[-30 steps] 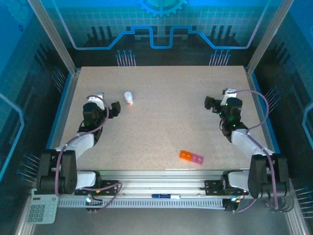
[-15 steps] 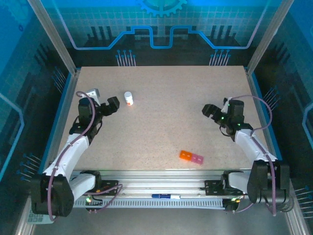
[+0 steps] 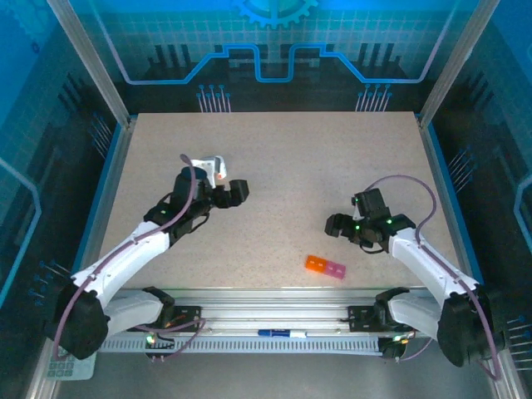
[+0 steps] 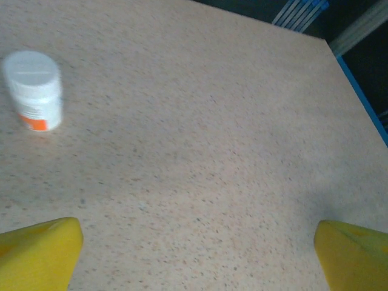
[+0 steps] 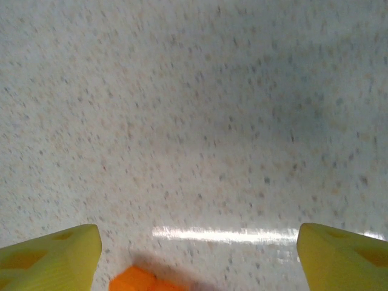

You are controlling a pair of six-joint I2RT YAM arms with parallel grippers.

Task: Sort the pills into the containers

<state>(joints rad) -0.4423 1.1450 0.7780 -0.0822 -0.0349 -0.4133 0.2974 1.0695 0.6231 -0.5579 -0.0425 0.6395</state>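
The containers (image 3: 325, 266), a short strip with two orange compartments and pink ones, lie near the table's front edge, right of centre. My right gripper (image 3: 337, 224) hovers just behind and to the right of them, open and holding nothing. In the right wrist view the orange compartments peek in at the bottom between the yellow fingertips (image 5: 51, 257). My left gripper (image 3: 234, 193) is open over bare table, just right of a white bottle (image 3: 219, 170). The left wrist view has that bottle (image 4: 35, 90) at upper left, beyond the fingertips (image 4: 39, 254). No pills are in view.
The speckled table (image 3: 283, 158) has a blue rail (image 3: 106, 179) on its left side and metal frame posts at the corners. A calculator (image 3: 71, 359) lies off the table at the front left.
Both arms have swung inward. The left gripper went right, past the bottle. The right gripper went left and nearer, toward the containers, with its jaws slightly narrower.
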